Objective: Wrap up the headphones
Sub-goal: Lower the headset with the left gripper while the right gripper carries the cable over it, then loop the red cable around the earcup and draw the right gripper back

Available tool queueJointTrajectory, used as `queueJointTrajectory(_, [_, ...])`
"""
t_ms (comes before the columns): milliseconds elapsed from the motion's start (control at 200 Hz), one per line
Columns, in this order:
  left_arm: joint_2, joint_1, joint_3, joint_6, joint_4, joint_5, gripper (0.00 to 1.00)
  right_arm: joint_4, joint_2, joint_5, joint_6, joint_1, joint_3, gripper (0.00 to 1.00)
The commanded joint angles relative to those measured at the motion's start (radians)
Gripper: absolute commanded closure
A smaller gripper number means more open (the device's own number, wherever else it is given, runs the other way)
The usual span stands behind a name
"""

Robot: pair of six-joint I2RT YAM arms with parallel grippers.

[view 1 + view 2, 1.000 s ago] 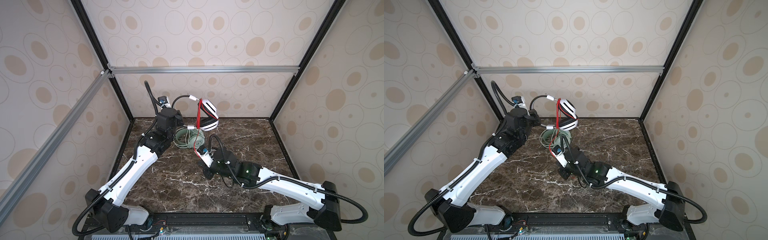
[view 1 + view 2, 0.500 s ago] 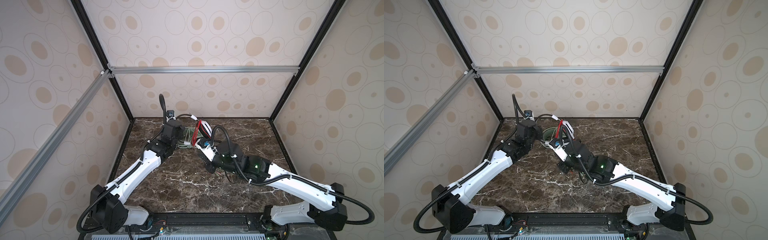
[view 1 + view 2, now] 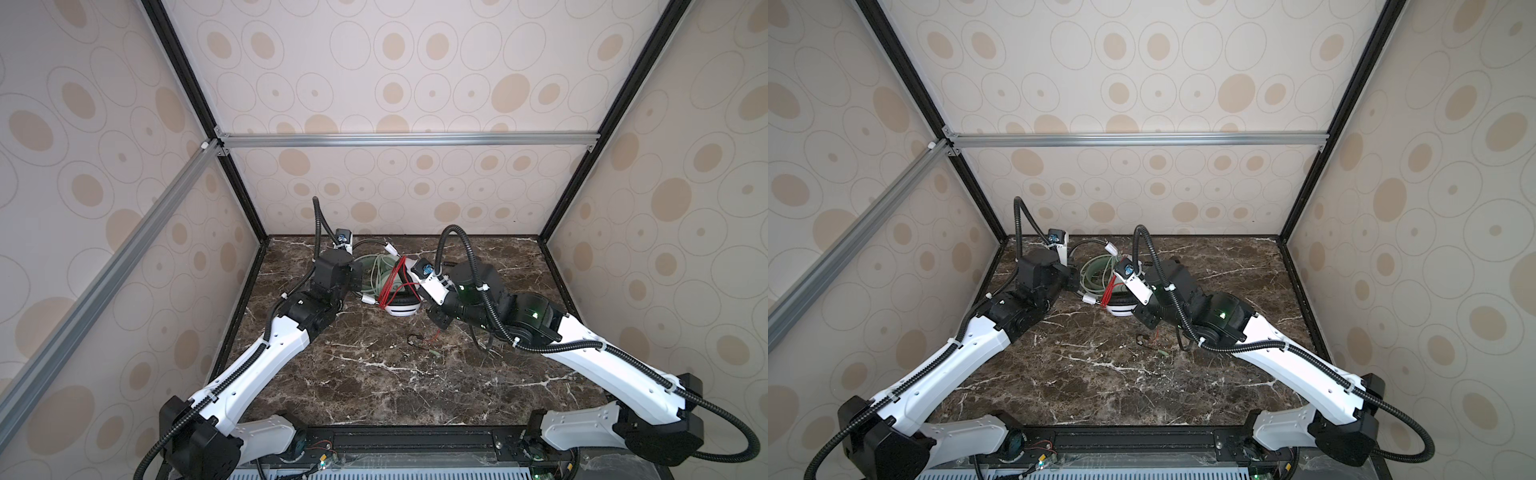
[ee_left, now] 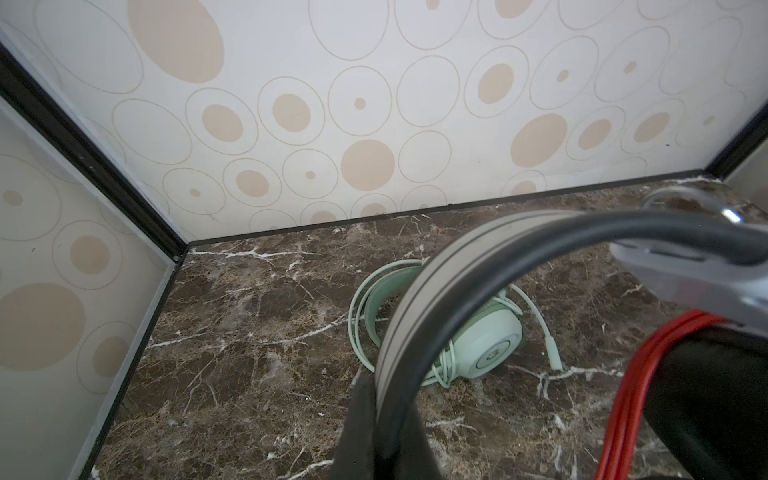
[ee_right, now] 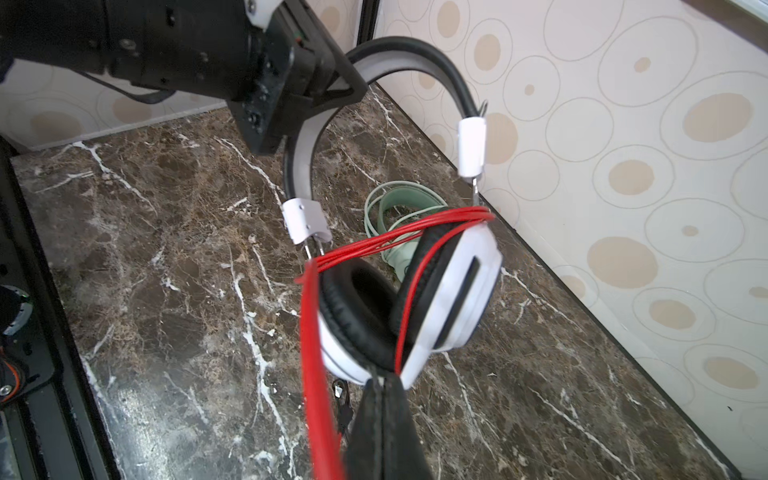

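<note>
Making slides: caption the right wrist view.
Left gripper clamps the headband of the white-and-black headphones; right gripper pinches their wound red cable; mint-green headphones lie behind.

This looks like a robot test cell in a lab. Wallpaper panels on black posts and an aluminium bar close the left, far and right sides of a marble counter. The left arm and right arm are mounted at its near edge.

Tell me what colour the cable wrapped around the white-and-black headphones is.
The cable is bright red; the right wrist view shows it best.
</note>
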Motion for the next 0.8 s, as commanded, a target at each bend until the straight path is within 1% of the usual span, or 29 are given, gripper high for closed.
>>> queueJointTrajectory(0, [-0.05,-0.007,-0.003,0.041,0.01,0.081,1.0,-0.064,0.016,0.008,-0.058,-0.027,0.058,1.0])
queueJointTrajectory(185, [-0.087,-0.008,-0.033,0.061,-0.032,0.208,1.0,-0.099,0.045,-0.026,-0.078,-0.092,0.126,1.0])
queueJointTrajectory(440, [-0.158,-0.015,-0.077,0.065,-0.092,0.312,1.0,-0.134,0.091,-0.082,-0.066,-0.18,0.195,1.0])
queueJointTrajectory(610, [-0.187,-0.021,-0.077,0.077,-0.135,0.369,1.0,-0.132,0.111,-0.106,-0.055,-0.209,0.202,1.0])
queueJointTrajectory(795, [-0.208,-0.023,-0.058,0.066,-0.159,0.42,1.0,-0.107,0.118,-0.142,-0.014,-0.253,0.183,0.99])
